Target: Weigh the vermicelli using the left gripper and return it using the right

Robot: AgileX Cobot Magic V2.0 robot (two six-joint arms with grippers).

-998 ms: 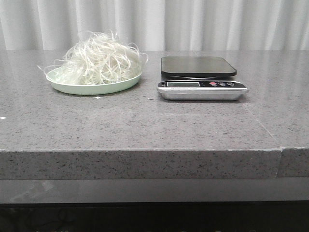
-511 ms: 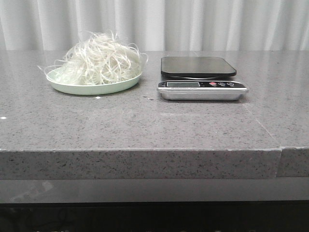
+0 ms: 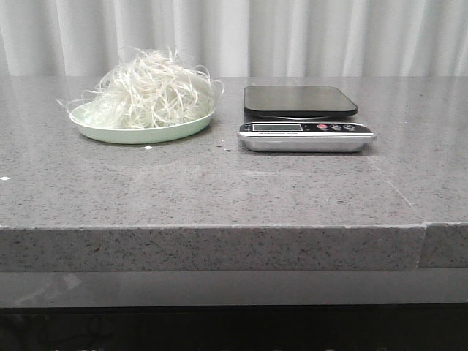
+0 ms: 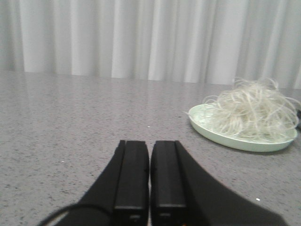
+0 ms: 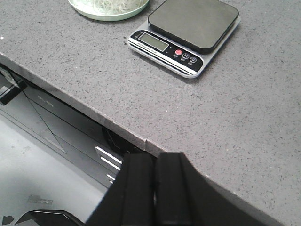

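Grippers pressed closed, empty
Left gripper and right gripper holding nothing; vermicelli untouched on plate.

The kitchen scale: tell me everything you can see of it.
The kitchen scale is a flat silver-bodied unit with a dark, rounded-square weighing platform that is bare. Its front strip carries a small grey display, showing no legible reading, then a red button and two dark ones. It sits level on the grey speckled counter, to the right of the pale-green plate of vermicelli and apart from it. Neither gripper touches it.
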